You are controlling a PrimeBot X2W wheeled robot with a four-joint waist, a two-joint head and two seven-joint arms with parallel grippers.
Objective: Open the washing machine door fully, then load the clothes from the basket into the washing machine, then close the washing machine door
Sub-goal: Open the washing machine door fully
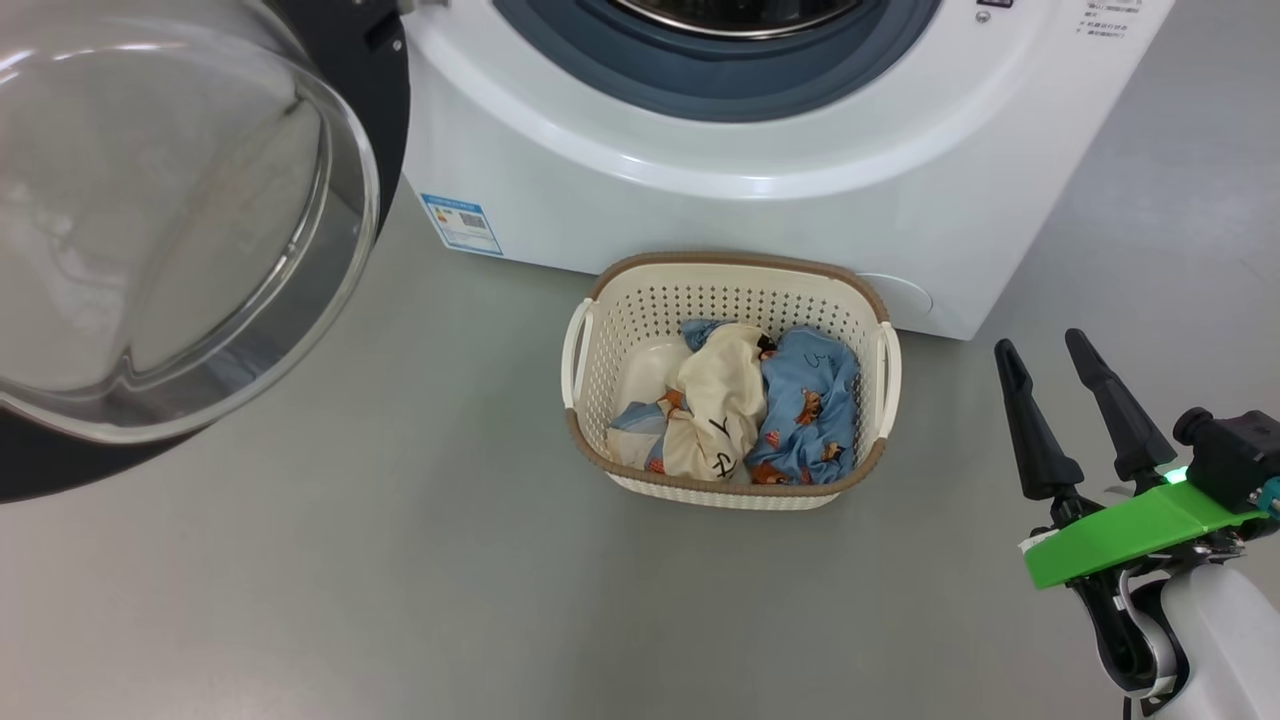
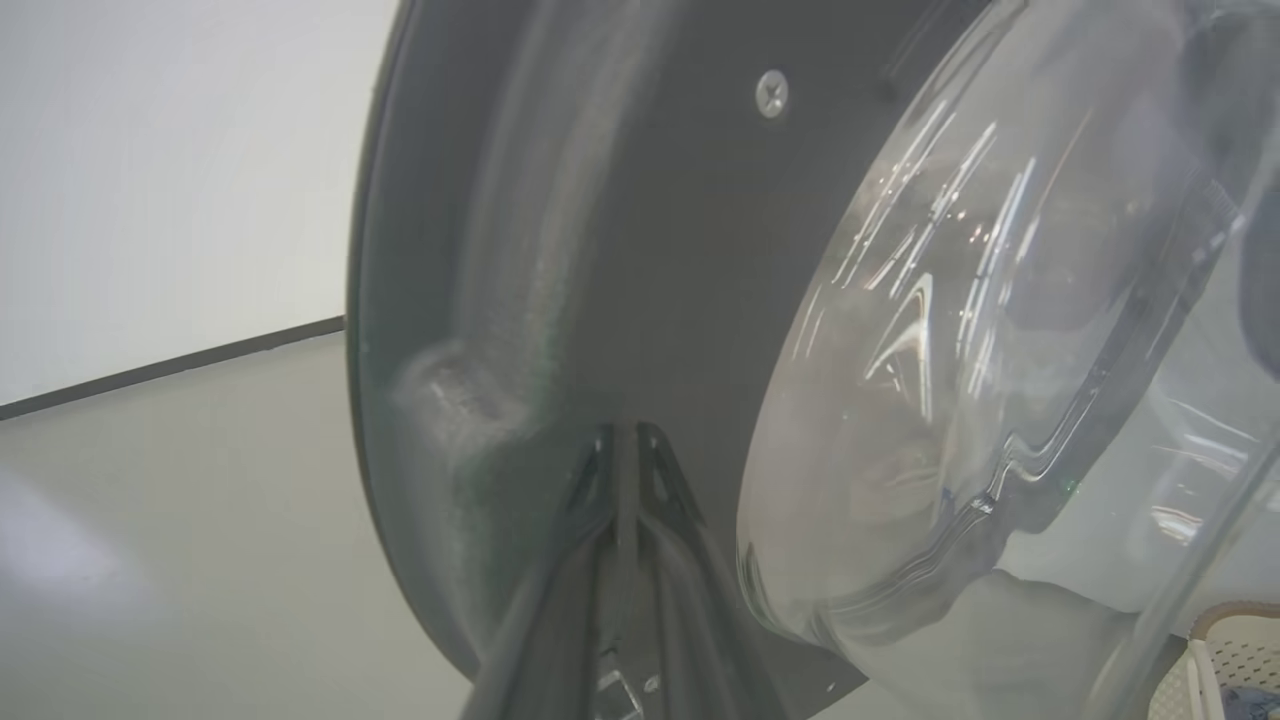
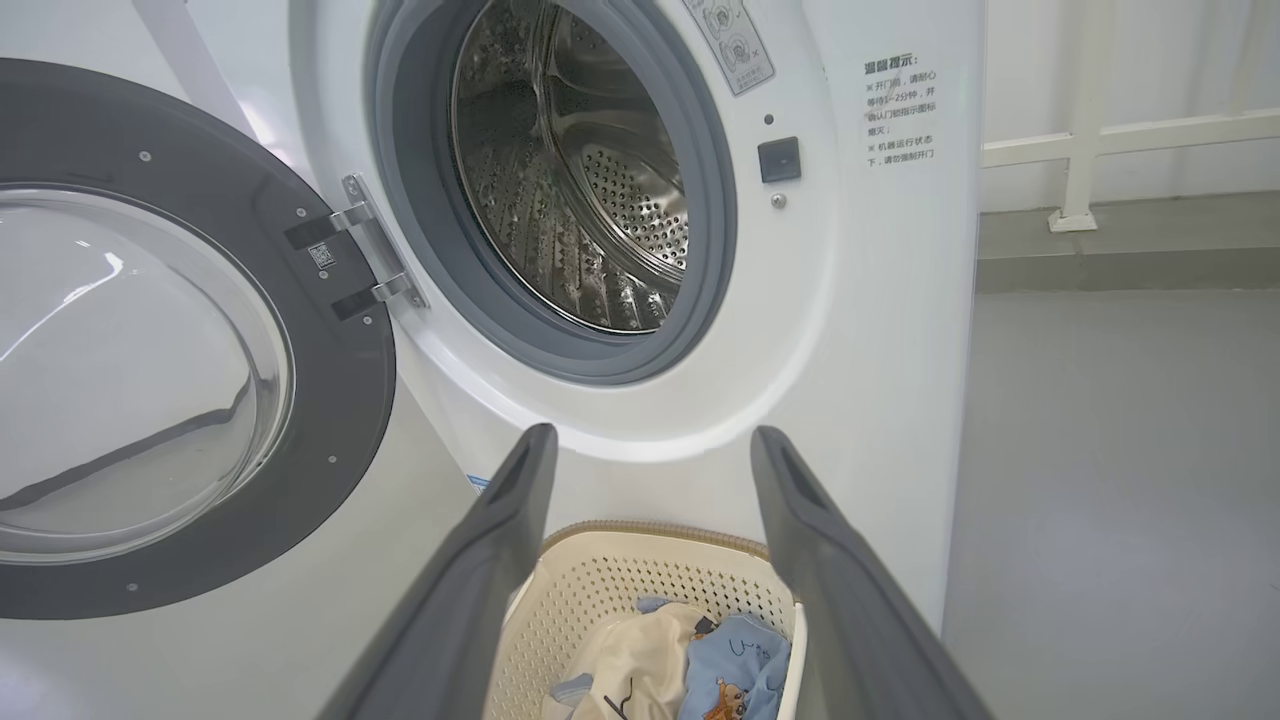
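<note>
Head view: washing machine door (image 1: 150,200) stands open at left, glass bulging over the floor. Basket (image 1: 730,262) w/ clothes (image 1: 800,410) sits just in front of washing machine (image 1: 700,170). Left gripper (image 2: 625,440) is pressed together at the door's dark rim. Right gripper (image 1: 1041,345) is spread, empty, right of basket. Risk: door could drift back into the reach path if not fully open. Floor near & right is open; door edge crowds the left.

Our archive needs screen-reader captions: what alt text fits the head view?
A cream basket of blue and cream clothes sits on the grey floor before the white washing machine, whose door stands open at left. The right gripper, fingers apart, hovers lower right.
</note>
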